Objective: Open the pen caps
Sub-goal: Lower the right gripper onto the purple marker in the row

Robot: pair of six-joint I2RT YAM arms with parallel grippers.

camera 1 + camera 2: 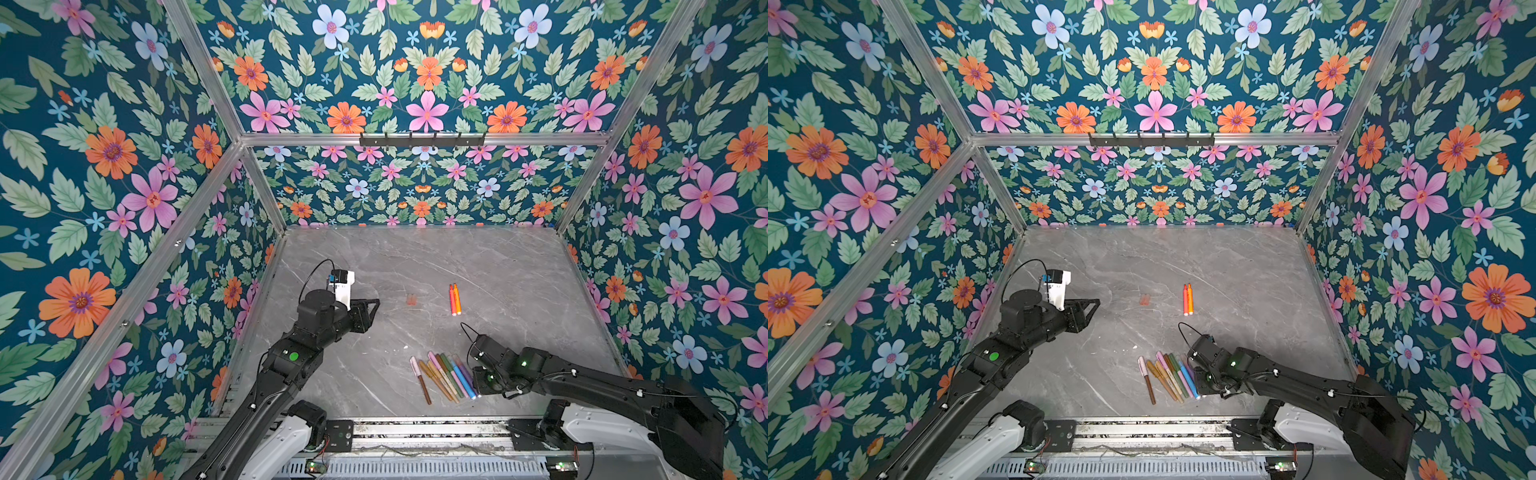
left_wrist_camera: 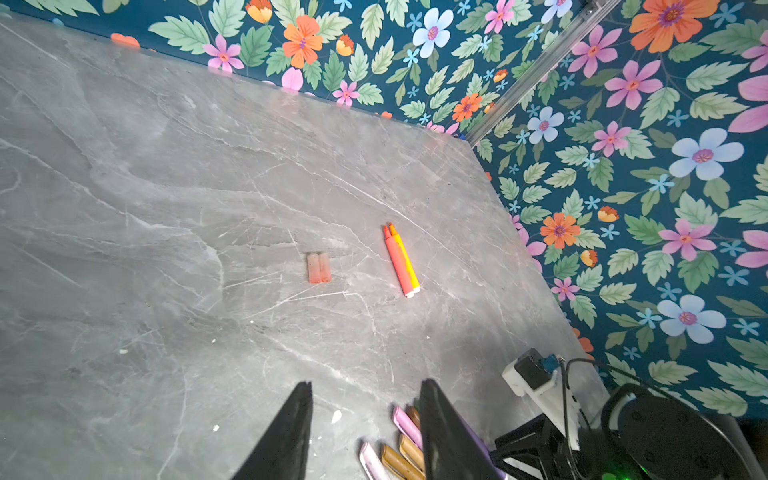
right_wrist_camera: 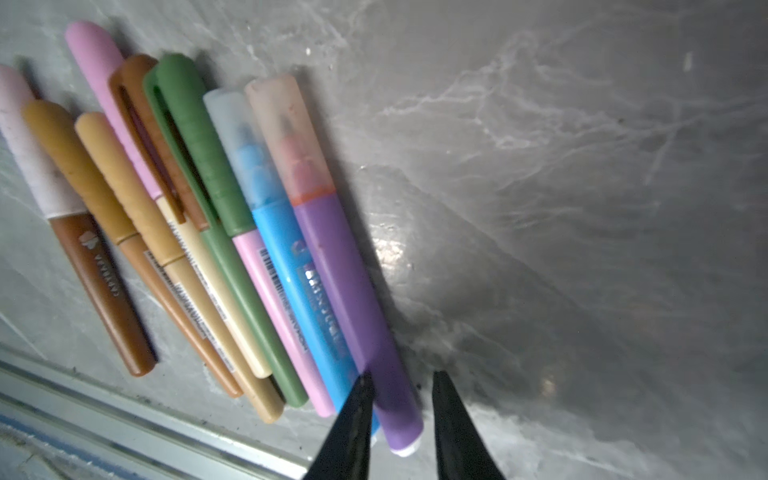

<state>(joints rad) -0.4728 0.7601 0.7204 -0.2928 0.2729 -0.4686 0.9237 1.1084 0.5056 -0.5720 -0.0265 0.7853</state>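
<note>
My L gripper hangs above the table on the left side, fingers spread w/ nothing between them. Ahead of it, mid-table, 2 loose caps lie side by side, touching; peach, see-through. Near them, to the right in both top views, a red pen & an orange pen lie touching, tips bare, w/ open table all round.

My R gripper is low at the near right, over one end of the bunch of capped pens by the front rail. Its fingers are parted. The purple pen has its tail running between them w/ a gap showing on one side; can't tell if either pad touches it. The blue pen lies tight against the purple & partly under one finger, crowding that side; the other side is bare table. Past blue come pink, green, cream & 2 gold bodies, packed & overlapping. The brown pen sits a bit apart at the far end. In both top views my R arm hides part of the purple pen
</note>
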